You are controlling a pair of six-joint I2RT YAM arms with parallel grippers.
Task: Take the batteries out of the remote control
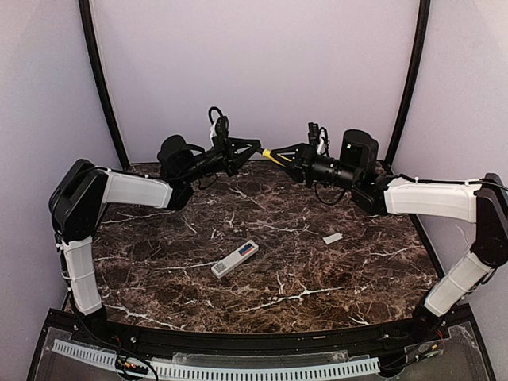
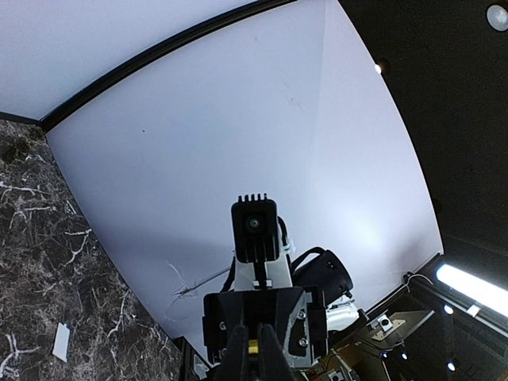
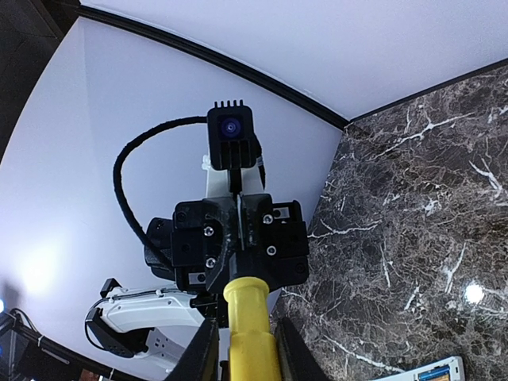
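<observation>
The white remote control (image 1: 235,259) lies on the marble table, middle front. Its open bay shows the orange and blue batteries (image 1: 248,249). A corner of the remote also shows in the right wrist view (image 3: 435,371). Both grippers are raised at the back of the table, tip to tip, far from the remote. My right gripper (image 1: 292,161) is shut around the handle of the yellow screwdriver (image 3: 252,333). My left gripper (image 1: 259,147) faces it, its fingers closed on the screwdriver's shaft, with yellow showing between them in the left wrist view (image 2: 252,347).
The small flat white cover (image 1: 332,237) lies on the table right of the remote and also shows in the left wrist view (image 2: 61,340). Lilac walls with black corner posts stand close behind both grippers.
</observation>
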